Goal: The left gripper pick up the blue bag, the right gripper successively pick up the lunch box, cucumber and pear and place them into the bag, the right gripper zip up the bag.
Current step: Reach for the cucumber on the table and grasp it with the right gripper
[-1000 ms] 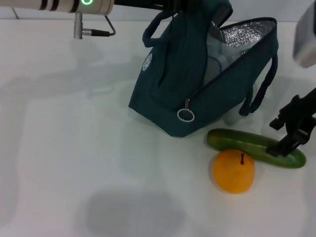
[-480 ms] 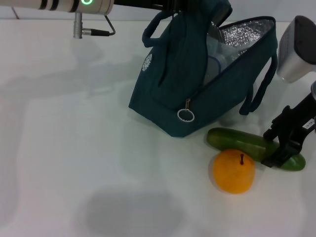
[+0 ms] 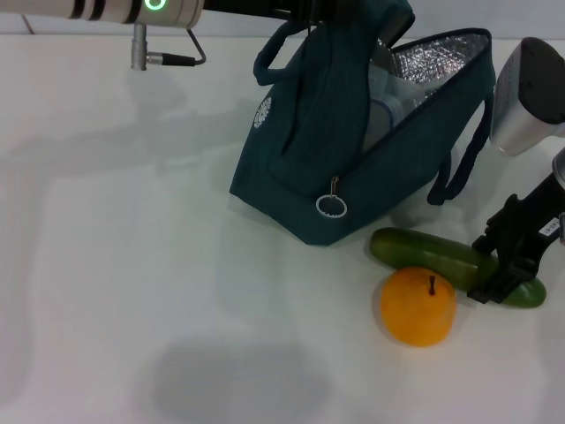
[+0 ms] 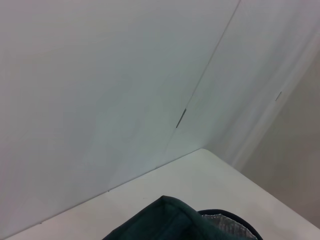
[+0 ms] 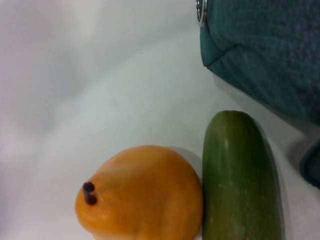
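Nearest the worktop's [image 3: 132, 291] front edge, toward its right side, the pear [image 3: 418, 306] sits stem up, touching the cucumber [image 3: 433, 253] that lies lengthwise just behind it. The right gripper [image 3: 505, 265] is down at the cucumber's right end near the right edge, its black fingers [image 3: 491, 284] set against the green skin; whether they have closed on it cannot be told. Behind the cucumber the blue bag [image 3: 353, 150] leans toward the back edge, its mouth open to show the silver foil lining [image 3: 441, 55], with the clear lunch box [image 3: 381, 104] inside and the zipper's ring pull [image 3: 331, 206] hanging at its front corner. At the back edge the left gripper [image 3: 305, 9] meets the bag's top; its grasp is hidden.
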Controlling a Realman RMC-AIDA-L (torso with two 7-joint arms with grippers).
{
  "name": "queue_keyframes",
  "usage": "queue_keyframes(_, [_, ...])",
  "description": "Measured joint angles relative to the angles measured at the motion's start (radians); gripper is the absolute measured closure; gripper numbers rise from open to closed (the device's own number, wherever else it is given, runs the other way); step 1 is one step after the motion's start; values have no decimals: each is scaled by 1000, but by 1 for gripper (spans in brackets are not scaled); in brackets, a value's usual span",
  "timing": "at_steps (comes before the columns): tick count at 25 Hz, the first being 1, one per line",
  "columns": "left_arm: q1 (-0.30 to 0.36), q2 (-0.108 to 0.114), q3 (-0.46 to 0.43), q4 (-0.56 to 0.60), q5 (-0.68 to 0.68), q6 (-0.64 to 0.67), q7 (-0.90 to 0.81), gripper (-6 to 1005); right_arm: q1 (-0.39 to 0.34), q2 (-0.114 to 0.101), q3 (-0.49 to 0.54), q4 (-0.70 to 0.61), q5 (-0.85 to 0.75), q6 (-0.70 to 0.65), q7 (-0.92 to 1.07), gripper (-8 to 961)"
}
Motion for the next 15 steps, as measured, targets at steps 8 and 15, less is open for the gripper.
queue_keyframes(8, [9,-1,0,-3,-11,0,7,946,-2,0,-29,0,-3,5,23,257])
queue_keyframes(15, [12,-2,0,-3,-13,1,11,946,-3,0,-62,1,-9,5,48,320])
